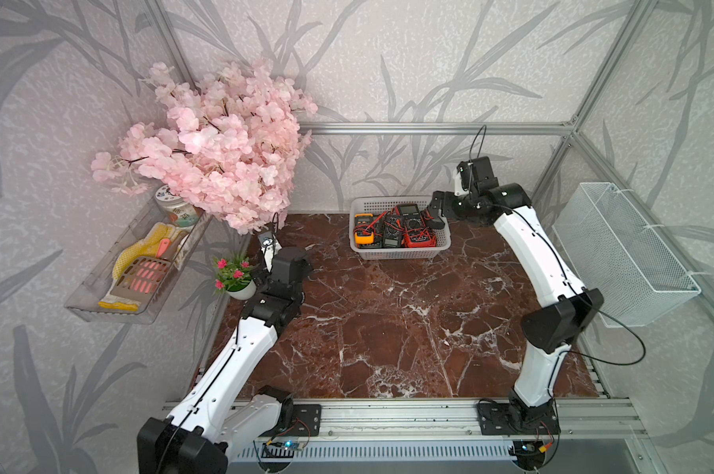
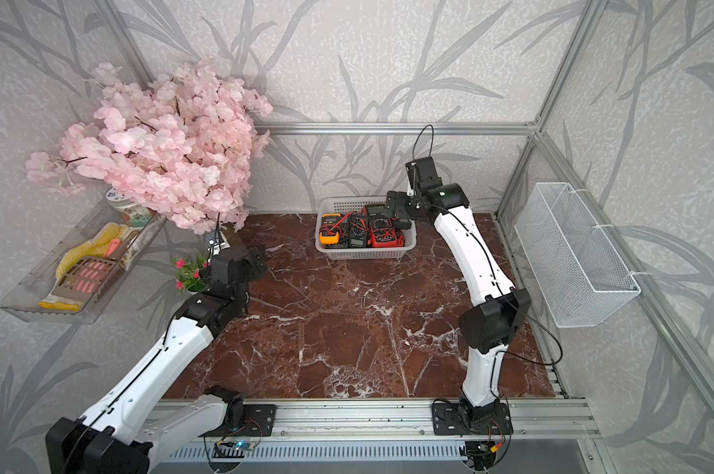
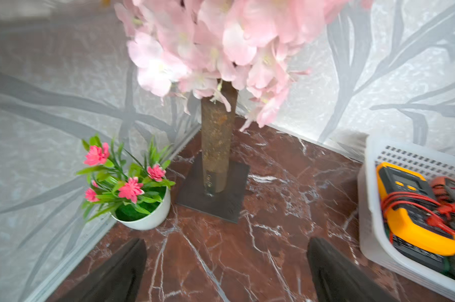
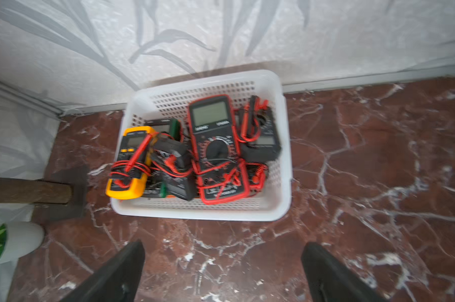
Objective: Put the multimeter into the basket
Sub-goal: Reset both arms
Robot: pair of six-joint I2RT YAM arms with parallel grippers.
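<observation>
Now, basket: white perforated plastic rectangular basket point(image 1: 400, 253) sits at the 12 o'clock edge of the red-brown marbled desk point(image 1: 388, 328), close to the wall.
Multimeters: yellow-cased multimeter point(image 4: 128, 162), red-cased multimeter point(image 4: 217, 149) and black ones lie piled inside the basket, with red leads tangled over them.
Right claw point(image 4: 223, 251): jaws spread wide, holding nothing, above the basket's 3 o'clock end.
Left claw point(image 3: 226, 251): jaws spread wide, holding nothing, at the desk's 9 o'clock side near a white-potted pink-flowered plant point(image 3: 147, 219).
</observation>
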